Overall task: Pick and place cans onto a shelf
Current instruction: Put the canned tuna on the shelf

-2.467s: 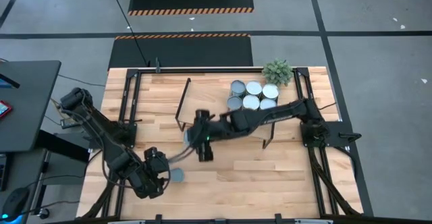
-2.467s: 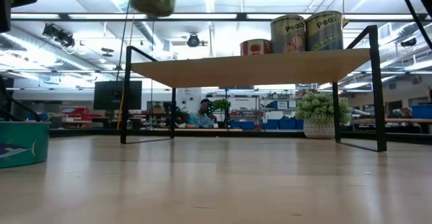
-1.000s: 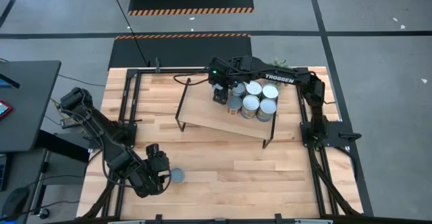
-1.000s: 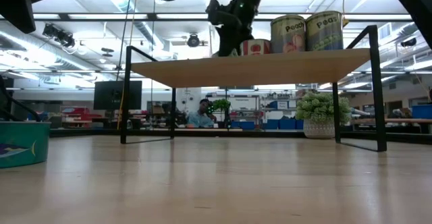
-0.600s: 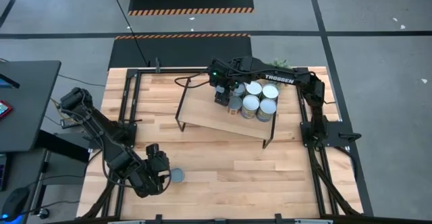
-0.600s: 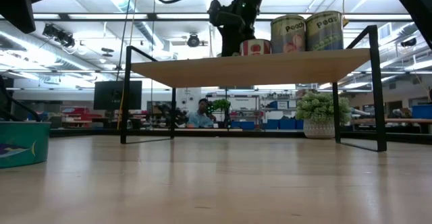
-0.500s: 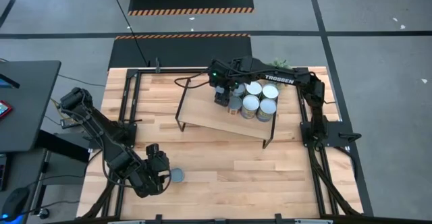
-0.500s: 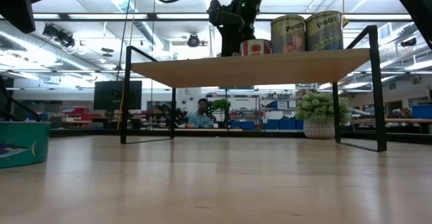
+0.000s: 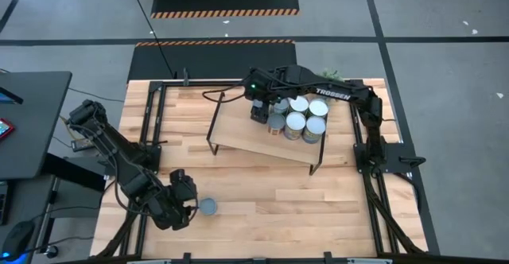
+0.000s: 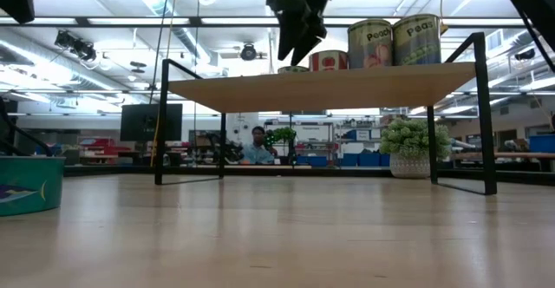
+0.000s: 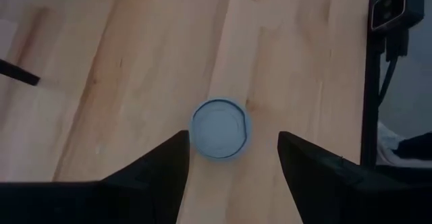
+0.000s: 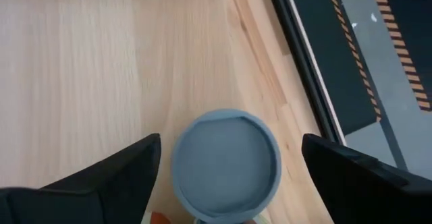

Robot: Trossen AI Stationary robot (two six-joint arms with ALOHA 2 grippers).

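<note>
The shelf stands on the table's far half and carries several cans at its far right. My right gripper hangs open above the shelf's far edge. Straight below it a grey-blue-topped can stands upright on the board, between the fingers' lines and clear of them. The low view shows this gripper raised above the shelf. My left gripper is open near the table's front left. Another grey-blue-topped can stands on the tabletop just ahead of its fingers, untouched.
A small green plant stands on the table behind the shelf's far right corner. Black frame rails run along the table's left and right edges. Bare tabletop lies in front of the shelf.
My right gripper has moved across to above the shelf's far edge. The can under it stays standing on the board.
</note>
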